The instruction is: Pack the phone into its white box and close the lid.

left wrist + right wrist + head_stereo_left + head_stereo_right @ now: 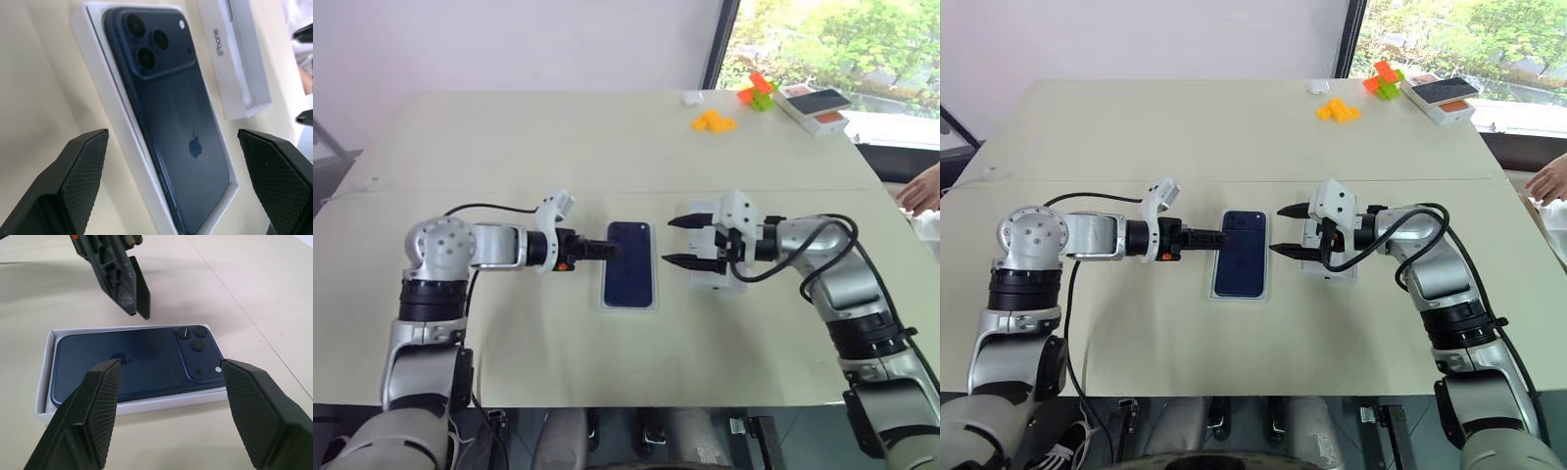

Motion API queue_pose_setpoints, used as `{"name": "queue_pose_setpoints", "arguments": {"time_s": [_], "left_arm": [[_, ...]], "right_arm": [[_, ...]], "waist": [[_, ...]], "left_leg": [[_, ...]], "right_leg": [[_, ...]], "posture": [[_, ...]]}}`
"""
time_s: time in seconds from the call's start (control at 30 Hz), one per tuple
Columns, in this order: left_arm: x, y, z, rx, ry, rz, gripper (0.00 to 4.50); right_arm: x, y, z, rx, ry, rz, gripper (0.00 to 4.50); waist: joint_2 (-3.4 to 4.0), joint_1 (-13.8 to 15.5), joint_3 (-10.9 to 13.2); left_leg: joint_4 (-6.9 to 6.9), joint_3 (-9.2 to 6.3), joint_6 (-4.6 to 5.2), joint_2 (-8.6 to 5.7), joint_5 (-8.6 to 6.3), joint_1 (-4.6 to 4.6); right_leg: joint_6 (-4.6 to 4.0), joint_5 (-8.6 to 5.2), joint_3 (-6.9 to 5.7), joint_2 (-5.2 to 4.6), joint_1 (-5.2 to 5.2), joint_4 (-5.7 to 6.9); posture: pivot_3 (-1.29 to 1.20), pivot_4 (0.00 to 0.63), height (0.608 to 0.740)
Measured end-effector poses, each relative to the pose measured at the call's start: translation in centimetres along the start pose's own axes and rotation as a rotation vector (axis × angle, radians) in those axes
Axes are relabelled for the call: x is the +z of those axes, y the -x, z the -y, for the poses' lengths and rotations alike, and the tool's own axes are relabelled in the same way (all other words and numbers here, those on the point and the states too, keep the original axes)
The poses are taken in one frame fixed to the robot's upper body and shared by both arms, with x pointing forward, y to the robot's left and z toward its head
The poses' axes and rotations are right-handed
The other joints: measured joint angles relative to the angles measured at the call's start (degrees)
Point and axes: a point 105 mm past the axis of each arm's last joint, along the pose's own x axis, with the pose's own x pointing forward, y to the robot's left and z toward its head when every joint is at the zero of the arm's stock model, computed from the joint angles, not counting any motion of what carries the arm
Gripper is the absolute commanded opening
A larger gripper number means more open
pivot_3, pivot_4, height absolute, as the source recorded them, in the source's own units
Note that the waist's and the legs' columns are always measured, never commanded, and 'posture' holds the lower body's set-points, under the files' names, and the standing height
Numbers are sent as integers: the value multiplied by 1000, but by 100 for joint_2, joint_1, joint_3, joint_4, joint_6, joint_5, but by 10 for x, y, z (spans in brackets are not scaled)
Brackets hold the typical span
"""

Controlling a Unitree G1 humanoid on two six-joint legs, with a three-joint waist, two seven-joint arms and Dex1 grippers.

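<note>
We saw the phone [629, 264] lying back-up inside the white box [43, 382] on the bench [607, 137], its cameras at the far end. The left gripper [612, 251] hovered at its left edge, fingers [73, 171] spread wide and empty. The right gripper [683, 241], also spread and empty, hung over the lid [234, 73], which lay just right of the box.

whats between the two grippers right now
The phone, back up in the white box, lies between the left gripper and right gripper, clearest in the eye views. Neither gripper touches it.
</note>
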Motion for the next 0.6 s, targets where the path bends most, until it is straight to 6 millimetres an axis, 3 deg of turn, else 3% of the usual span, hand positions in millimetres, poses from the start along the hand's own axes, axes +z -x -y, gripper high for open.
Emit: {"name": "queue_pose_setpoints", "arguments": {"time_s": [0.07, 0.1, 0.17, 0.23, 0.33, 0.37, 0.4, 0.6], "left_arm": [[4, 6, -2, 12, -9, 26, 4460], [8, 10, -2, 16, -13, 52, 4222], [20, 17, -5, 26, -6, 134, 3615], [31, 21, -7, 55, -22, 214, 2604], [36, 19, -1, 56, -60, 262, 1006], [34, 16, 0, 54, -63, 267, 448], [30, 12, -1, 61, -69, 263, 81], [19, -14, -1, 75, -63, 257, 81]], "right_arm": [[3, -4, 2, -9, -5, 19, 3398], [6, -6, 5, -20, -10, 31, 3398], [12, -10, 10, -47, -29, 64, 2839], [18, -14, 13, -66, -37, 89, 2011], [19, -23, 14, -102, -37, 105, 402], [17, -25, 16, -119, -30, 99, 0], [15, -28, 17, -134, -25, 88, 0], [-4, -53, 14, -186, 14, -6, 0]], "waist": [[0, -14, 0], [1, -18, 0], [1, -13, 0], [0, 3, 0], [0, 19, 0], [0, 13, 0], [0, 8, 0], [0, 2, 0]], "left_leg": [[-1, 0, -1, 1, 0, 0], [-1, 0, -1, 1, 0, 0], [-1, 0, -1, 1, 1, 0], [-1, 0, -1, 1, 0, -1], [0, 1, 0, -3, 0, -3], [1, 2, 0, -5, 0, -3], [2, 3, 1, -5, 0, -3], [0, 3, 0, -3, 0, -1]], "right_leg": [[0, 0, 0, 1, -2, 0], [0, 0, 0, 1, -2, 2], [0, 0, 0, 1, -2, 2], [-1, 1, 0, 0, -1, 1], [-1, 1, 0, -6, 0, 0], [0, 1, 0, -8, 0, 0], [0, 1, 0, -8, 0, 0], [0, 1, 0, -5, -2, 5]], "posture": [[0, 150, 737], [0, 150, 737], [0, 150, 737], [0, 150, 737], [0, 150, 737], [0, 150, 737], [0, 150, 737], [0, 150, 737]]}}
